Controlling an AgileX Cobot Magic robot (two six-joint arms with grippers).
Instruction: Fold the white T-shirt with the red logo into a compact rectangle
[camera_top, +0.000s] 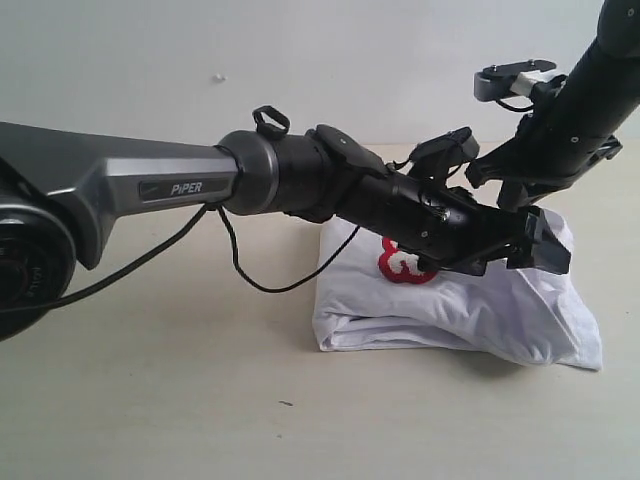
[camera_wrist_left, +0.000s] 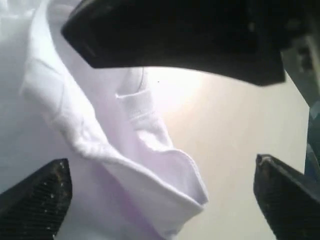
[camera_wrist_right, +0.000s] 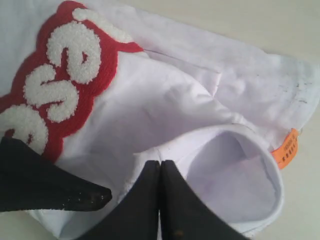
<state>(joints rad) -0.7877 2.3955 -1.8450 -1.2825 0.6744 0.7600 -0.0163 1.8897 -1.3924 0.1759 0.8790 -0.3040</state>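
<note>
Lying folded on the table (camera_top: 150, 390), white T-shirt (camera_top: 450, 320), red logo (camera_wrist_right: 107, 55) facing up, left gripper (camera_wrist_left: 160, 167) with jaws wide apart and a hemmed fold between them, right gripper (camera_wrist_right: 160, 167) with jaws pressed together at the collar edge, any pinched cloth not discernible

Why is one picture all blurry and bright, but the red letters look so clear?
Left wrist view: probably too close to focus, so the white T-shirt looks soft and blurry, with bright glare on the table. Right wrist view: sharp, so the red logo shows its fluffy texture. Exterior view: even light, with a soft shadow under the shirt.
</note>
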